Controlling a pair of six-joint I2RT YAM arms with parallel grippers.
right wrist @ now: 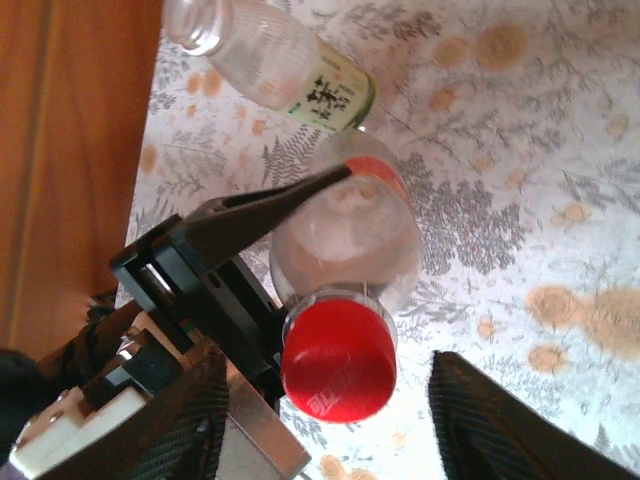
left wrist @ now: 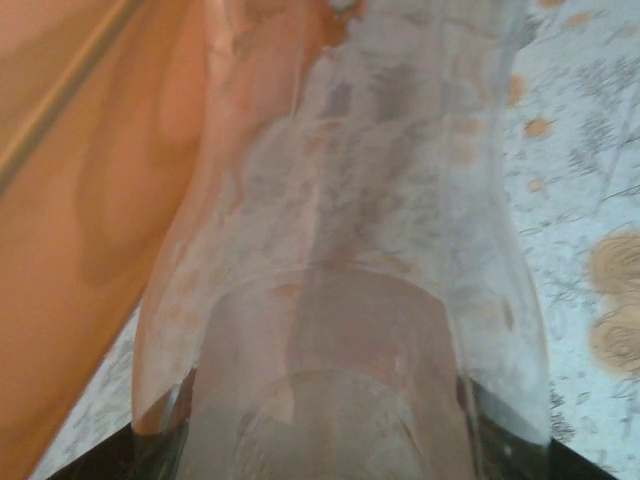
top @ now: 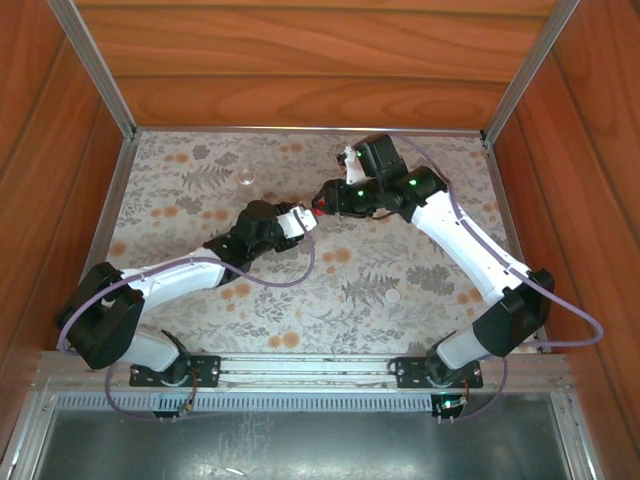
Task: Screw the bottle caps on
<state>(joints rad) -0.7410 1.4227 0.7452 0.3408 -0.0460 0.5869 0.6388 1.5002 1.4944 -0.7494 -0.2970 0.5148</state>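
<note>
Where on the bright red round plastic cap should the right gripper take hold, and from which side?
Grip the bright red round plastic cap across its side wall, coming end-on along the clear pinkish-red-labelled plastic bottle that the left gripper holds. The cap's top faces the right gripper, whose open fingers flank it.

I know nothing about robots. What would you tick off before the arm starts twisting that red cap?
1. The bottle with the pinkish label is gripped by the left tool: ok.
2. The red cap sits on that bottle's neck: ok.
3. That cap is screwed tight: cannot tell.
4. The right tool is open, with a finger on each side of the red cap: ok.
5. The green-label bottle is capped: not ok, its mouth is open.
6. The white cap lies free on the table: ok.
</note>
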